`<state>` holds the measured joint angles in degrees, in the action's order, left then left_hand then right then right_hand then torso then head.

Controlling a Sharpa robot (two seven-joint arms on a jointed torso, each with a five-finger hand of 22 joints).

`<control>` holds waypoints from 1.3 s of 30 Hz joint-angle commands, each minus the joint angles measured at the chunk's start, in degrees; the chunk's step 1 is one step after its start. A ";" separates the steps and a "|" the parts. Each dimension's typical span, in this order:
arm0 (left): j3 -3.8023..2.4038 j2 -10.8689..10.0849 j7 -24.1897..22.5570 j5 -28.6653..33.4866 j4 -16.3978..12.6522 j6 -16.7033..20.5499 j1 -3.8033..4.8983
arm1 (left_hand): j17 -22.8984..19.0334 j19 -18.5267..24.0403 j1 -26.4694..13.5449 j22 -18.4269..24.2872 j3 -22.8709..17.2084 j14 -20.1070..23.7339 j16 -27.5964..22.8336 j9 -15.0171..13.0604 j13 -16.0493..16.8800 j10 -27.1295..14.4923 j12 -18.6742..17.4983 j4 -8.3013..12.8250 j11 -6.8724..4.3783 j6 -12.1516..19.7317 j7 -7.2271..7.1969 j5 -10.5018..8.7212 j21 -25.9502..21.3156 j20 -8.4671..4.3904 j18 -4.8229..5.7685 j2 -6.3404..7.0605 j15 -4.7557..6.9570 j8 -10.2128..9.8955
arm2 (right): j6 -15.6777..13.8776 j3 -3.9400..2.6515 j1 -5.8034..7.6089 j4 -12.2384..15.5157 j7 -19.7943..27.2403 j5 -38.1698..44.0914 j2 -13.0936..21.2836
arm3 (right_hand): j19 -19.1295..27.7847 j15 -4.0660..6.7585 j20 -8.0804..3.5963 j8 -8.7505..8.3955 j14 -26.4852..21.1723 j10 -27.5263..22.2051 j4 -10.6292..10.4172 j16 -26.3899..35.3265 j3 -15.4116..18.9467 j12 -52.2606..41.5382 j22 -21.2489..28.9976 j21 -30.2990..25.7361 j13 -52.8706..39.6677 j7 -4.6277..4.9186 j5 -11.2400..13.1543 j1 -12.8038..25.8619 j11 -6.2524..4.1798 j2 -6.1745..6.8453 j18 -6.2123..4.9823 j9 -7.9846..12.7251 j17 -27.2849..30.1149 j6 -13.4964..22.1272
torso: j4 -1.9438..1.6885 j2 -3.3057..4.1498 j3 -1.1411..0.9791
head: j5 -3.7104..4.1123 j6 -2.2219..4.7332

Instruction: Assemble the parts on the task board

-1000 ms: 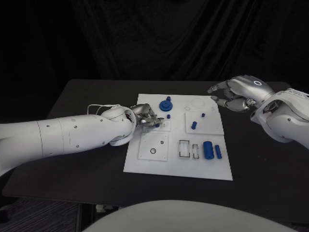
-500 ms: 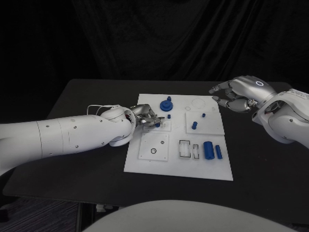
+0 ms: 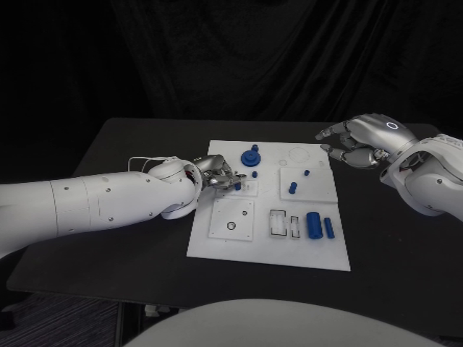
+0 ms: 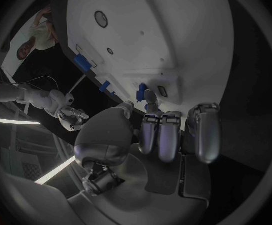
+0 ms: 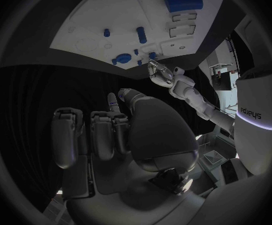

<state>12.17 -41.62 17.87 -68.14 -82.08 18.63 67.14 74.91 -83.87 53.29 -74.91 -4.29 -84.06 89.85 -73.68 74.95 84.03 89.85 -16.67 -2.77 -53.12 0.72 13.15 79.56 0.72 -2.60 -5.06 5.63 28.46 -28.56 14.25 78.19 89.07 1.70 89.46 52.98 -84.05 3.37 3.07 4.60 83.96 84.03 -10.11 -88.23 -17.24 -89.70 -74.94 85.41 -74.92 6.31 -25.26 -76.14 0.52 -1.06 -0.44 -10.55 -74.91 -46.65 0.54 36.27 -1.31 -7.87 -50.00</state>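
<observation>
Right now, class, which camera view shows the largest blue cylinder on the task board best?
The head view: the large blue cylinder lies whole and unobstructed on the task board. The right wrist view shows it near the rim, curved. In the left wrist view I cannot pick it out.

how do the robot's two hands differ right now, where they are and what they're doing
The left robot hand is low over the task board, its fingers closed round a small blue part at the left-hand plate. The right robot hand hangs above the table beyond the board's far right corner, fingers curled, with nothing plainly in them. The left reaches across the board's left side; the right stays off it. Both are silver hands on white arms.
</observation>
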 commanded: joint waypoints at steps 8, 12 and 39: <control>-0.03 -0.91 -1.11 0.06 -0.80 -2.25 0.96 | 15.09 0.12 1.57 -5.36 0.61 -5.94 0.15 0.84 15.05 5.97 0.15 -0.05 -0.30 0.41 0.12 0.58 -0.57 -0.10 -0.63 -0.35 0.20 -0.73 | -0.63 -0.05 -0.10 0.07 -1.34 0.32 0.18 | -3.34 -0.16 0.06 -0.32 5.32 5.97 0.02 0.17 -0.36 -0.30 -13.29 -0.31 -15.08 -0.14 -0.35 0.07 -0.03 0.53 -0.89 0.09 -12.15 -0.37 | 0.08 -0.07 -0.03 | 0.10 0.00; -0.03 -1.39 -0.40 0.06 -1.35 -3.39 1.68 | 15.09 0.18 1.61 -5.29 0.67 -5.94 0.15 0.96 15.05 5.97 0.15 -0.06 -0.28 0.41 0.14 0.58 -0.66 -0.09 -0.65 -0.36 0.19 -0.85 | -0.93 -0.05 -0.10 0.08 -1.39 0.32 0.25 | -3.33 -0.15 0.06 -0.32 5.31 5.97 0.02 0.18 -0.41 -0.30 -13.28 -0.33 -15.08 -0.15 -0.37 0.17 -0.04 0.60 -0.90 0.11 -12.14 -0.44 | 0.07 -0.07 -0.03 | 0.15 0.00; -0.04 5.92 -1.84 16.71 11.54 -40.45 13.18 | 15.09 0.65 20.58 -7.13 -10.80 -5.94 0.15 19.35 15.05 5.97 0.15 2.15 2.06 -1.25 2.77 0.96 -0.81 2.05 -0.54 3.66 -2.00 -15.66 | -1.84 -0.05 -0.10 -1.92 -0.98 0.32 -0.47 | -3.38 -0.14 0.05 -0.33 5.34 5.97 0.10 0.11 -0.59 -0.30 -13.32 -0.24 -15.08 -0.21 -0.41 0.22 -0.08 0.65 -0.87 0.14 -12.25 -0.55 | 0.18 -0.34 -0.01 | 0.28 0.00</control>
<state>12.17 -36.09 16.76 -56.33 -71.12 -13.02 80.18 74.91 -83.05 74.55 -74.91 -15.02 -83.95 89.85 -54.63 74.89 84.02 90.02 -14.20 -1.11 -54.13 3.47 13.96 78.54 2.40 -2.60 -1.67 3.88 12.93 -29.28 14.24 78.19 87.30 1.38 89.46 52.47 -84.05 3.37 3.07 4.60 83.95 84.03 -9.95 -88.23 -17.40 -89.70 -74.92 85.41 -74.91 6.11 -25.49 -75.91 0.52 -0.83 -0.44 -10.49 -74.91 -46.86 0.63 35.94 -1.41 -7.56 -50.00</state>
